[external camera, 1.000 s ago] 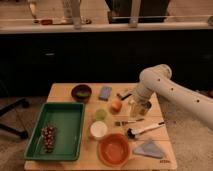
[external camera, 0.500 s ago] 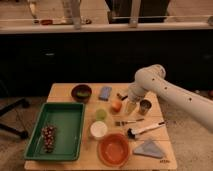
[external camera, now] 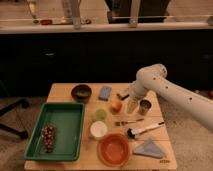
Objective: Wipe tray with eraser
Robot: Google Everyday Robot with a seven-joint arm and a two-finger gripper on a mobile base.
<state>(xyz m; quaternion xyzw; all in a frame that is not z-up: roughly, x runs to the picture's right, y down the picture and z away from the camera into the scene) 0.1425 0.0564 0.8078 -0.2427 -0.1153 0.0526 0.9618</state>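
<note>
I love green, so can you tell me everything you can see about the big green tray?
The tray is a big green rectangle that looks like plastic, with a raised rim all round. It lies flat on the front left part of the wooden table. What looks like a bunch of dark grapes rests inside it, near its front left corner, and the rest of its floor is bare. The gripper hangs over the right side of the table, well apart from the tray, close to the small dark eraser.
</note>
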